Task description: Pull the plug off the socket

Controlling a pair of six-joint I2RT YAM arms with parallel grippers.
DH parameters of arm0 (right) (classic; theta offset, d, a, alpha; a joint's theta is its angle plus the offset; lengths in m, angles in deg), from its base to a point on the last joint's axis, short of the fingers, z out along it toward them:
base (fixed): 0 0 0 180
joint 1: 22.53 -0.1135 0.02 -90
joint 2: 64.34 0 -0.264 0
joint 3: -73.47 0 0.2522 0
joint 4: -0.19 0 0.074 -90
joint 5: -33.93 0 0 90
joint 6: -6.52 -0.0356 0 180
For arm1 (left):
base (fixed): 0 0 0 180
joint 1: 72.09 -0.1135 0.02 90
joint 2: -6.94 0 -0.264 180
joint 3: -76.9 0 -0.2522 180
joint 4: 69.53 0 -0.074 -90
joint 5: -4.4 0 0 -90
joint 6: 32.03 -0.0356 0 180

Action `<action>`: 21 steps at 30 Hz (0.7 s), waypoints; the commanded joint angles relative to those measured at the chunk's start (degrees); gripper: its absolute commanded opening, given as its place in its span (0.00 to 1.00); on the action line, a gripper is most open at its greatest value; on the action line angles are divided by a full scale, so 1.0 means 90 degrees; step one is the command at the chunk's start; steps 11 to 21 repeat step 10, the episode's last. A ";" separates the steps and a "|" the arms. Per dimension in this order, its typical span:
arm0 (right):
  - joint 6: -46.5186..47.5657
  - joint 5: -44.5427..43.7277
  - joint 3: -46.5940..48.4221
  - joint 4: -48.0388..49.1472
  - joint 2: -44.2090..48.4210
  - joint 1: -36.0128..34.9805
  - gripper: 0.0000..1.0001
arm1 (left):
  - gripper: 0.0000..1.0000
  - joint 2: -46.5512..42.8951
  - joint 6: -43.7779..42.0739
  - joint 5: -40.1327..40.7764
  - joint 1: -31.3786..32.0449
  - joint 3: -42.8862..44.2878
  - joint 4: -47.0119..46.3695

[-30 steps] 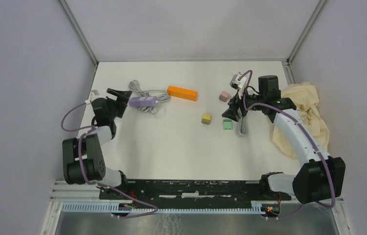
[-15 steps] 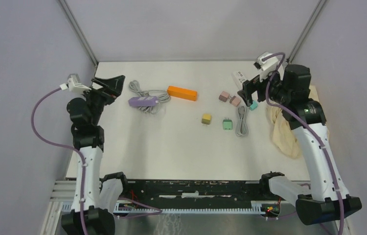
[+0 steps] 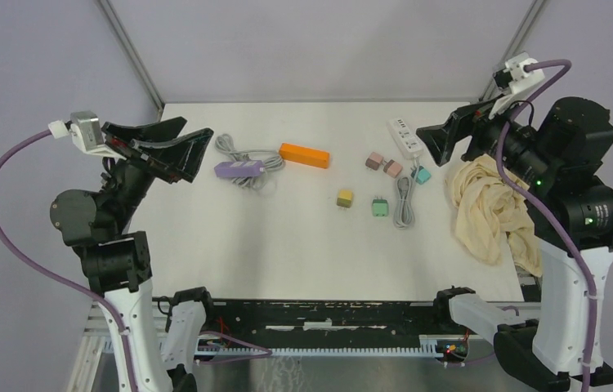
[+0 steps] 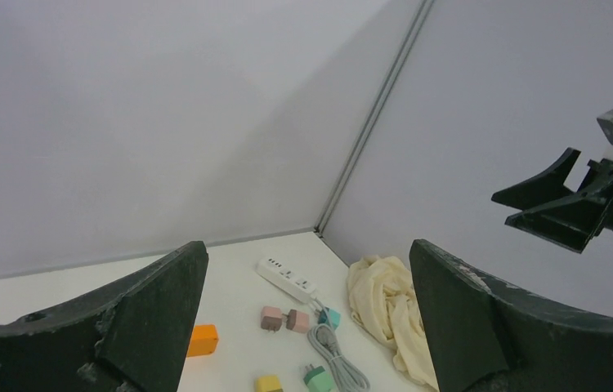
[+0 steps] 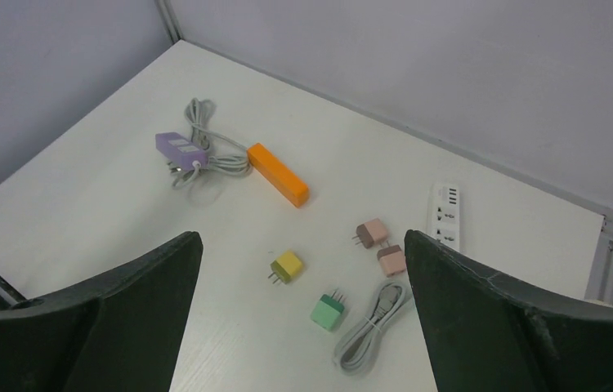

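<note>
The white socket strip (image 3: 402,135) lies at the back right of the table, with no plug in it, and also shows in the wrist views (image 4: 289,278) (image 5: 445,216). A teal plug (image 3: 422,175) (image 4: 325,316) lies loose beside the strip's cable end. My right gripper (image 3: 438,129) (image 5: 302,237) hangs open and empty, high above the strip. My left gripper (image 3: 194,135) (image 4: 307,245) is also open and empty, raised over the table's left side.
Two pink plugs (image 3: 383,164), a yellow plug (image 3: 345,198) and a green plug (image 3: 379,207) lie mid-table beside a coiled grey cable (image 3: 404,202). A purple strip (image 3: 239,169) and an orange block (image 3: 304,154) sit back left. A cream cloth (image 3: 491,204) lies at the right edge.
Both arms have lifted up and away from the table. The right gripper has opened and left the teal plug lying beside the white strip.
</note>
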 commanded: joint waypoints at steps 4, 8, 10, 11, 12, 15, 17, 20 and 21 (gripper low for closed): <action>-0.0792 -0.0464 0.0607 -0.0270 0.0052 0.0005 0.99 | 0.99 -0.0072 -0.0693 -0.0485 0.0089 0.0431 0.0842; -0.0632 -0.0512 0.0441 -0.0221 0.0124 0.0009 0.99 | 0.99 -0.0066 -0.0828 -0.0480 0.0219 0.0280 0.0885; -0.0622 -0.0522 0.0342 -0.0184 0.0136 0.0006 0.99 | 0.99 -0.0032 -0.0926 -0.0477 0.0298 0.0241 0.0944; -0.0622 -0.0522 0.0342 -0.0184 0.0136 0.0006 0.99 | 0.99 -0.0032 -0.0926 -0.0477 0.0298 0.0241 0.0944; -0.0622 -0.0522 0.0342 -0.0184 0.0136 0.0006 0.99 | 0.99 -0.0032 -0.0926 -0.0477 0.0298 0.0241 0.0944; -0.0622 -0.0522 0.0342 -0.0184 0.0136 0.0006 0.99 | 0.99 -0.0032 -0.0926 -0.0477 0.0298 0.0241 0.0944; -0.0622 -0.0522 0.0342 -0.0184 0.0136 0.0006 0.99 | 0.99 -0.0032 -0.0926 -0.0477 0.0298 0.0241 0.0944; -0.0622 -0.0522 0.0342 -0.0184 0.0136 0.0006 0.99 | 0.99 -0.0032 -0.0926 -0.0477 0.0298 0.0241 0.0944; -0.0622 -0.0522 0.0342 -0.0184 0.0136 0.0006 0.99 | 0.99 -0.0032 -0.0926 -0.0477 0.0298 0.0241 0.0944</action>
